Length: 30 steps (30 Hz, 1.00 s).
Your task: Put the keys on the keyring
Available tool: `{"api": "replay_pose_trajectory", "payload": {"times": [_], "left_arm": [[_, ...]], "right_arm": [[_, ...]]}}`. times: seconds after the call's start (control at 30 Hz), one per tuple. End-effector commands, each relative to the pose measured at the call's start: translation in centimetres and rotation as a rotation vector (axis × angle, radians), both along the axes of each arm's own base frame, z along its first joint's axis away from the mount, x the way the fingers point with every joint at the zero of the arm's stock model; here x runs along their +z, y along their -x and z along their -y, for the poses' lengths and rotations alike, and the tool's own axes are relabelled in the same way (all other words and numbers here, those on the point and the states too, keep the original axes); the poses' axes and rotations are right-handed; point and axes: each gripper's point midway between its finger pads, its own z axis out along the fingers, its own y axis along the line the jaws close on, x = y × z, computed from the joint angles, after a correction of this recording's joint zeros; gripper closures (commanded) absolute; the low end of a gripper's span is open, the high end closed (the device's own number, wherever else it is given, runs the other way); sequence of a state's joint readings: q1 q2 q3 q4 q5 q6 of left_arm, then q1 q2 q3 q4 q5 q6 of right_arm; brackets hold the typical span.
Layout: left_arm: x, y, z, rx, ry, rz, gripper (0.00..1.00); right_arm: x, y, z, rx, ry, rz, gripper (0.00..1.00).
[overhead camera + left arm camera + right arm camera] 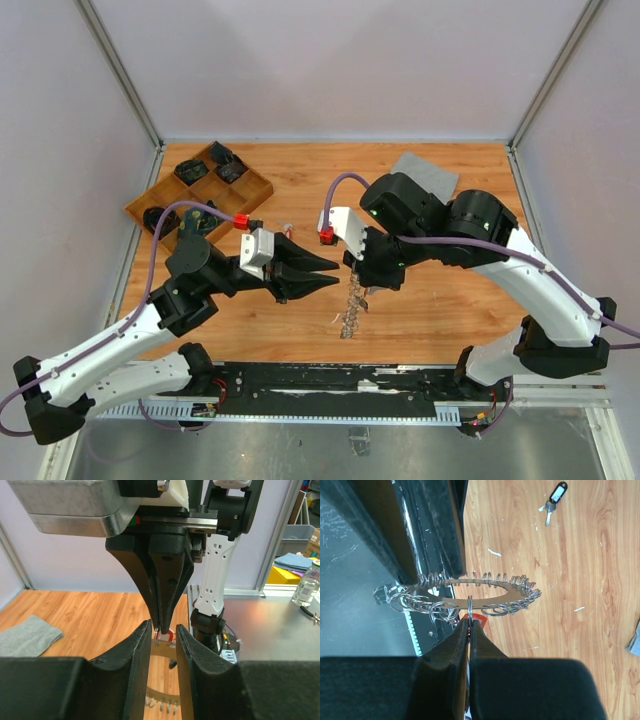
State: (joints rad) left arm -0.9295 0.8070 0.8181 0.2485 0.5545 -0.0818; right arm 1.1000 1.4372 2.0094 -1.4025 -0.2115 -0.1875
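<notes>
The right claw point(470, 623) is clamped tight on a small loop at the rim of the keyring point(460, 582), holding the ring clear of the table point(570, 610), toward its near edge. A red tag point(476, 616) peeks out right at the pinched spot. It probably belongs to a key, but the key's blade is hidden, so it cannot be told whether that key is threaded on or only pressed against the rim.

The left claw point(336, 275) faces the right one with its fingers apart. In its own wrist view they stand on either side of the right fingertips and the red tag, touching neither as far as can be seen, and holding nothing.

The job looks to be at an early or middle stage. At most one key is at the ring. A black-tagged key point(551, 502) lies loose on the table, well apart from the ring, so it has yet to be picked up and hooked on. The tray point(255, 190) at the far left holds dark items in its compartments, too small to identify. No green-tagged key can be found in any view. The rim's many small loops look bare of tags apart from the red one.
</notes>
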Motion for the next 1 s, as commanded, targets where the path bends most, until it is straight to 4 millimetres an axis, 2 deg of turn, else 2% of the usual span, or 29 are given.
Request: {"api": "replay_pose_trajectory", "payload": {"times": [0.0, 0.23, 0.53, 0.97], "left_arm": [[-1.0, 0.1, 0.0, 0.001, -0.019, 0.003, 0.68], [-2.1, -0.5, 0.8, -0.004, -0.064, -0.004, 0.68], [-2.2, -0.9, 1.4, -0.007, -0.081, 0.008, 0.67], [-2.4, -0.8, 1.8, -0.025, -0.090, -0.001, 0.69]], "right_arm": [[0.9, 0.4, 1.2, 0.014, -0.002, 0.019, 0.99], [1.0, 0.1, -0.1, 0.024, -0.030, 0.019, 0.99], [1.0, 0.2, -1.4, 0.048, -0.056, -0.002, 0.99], [0.6, 0.2, -1.9, 0.054, -0.074, -0.002, 0.99]]}}
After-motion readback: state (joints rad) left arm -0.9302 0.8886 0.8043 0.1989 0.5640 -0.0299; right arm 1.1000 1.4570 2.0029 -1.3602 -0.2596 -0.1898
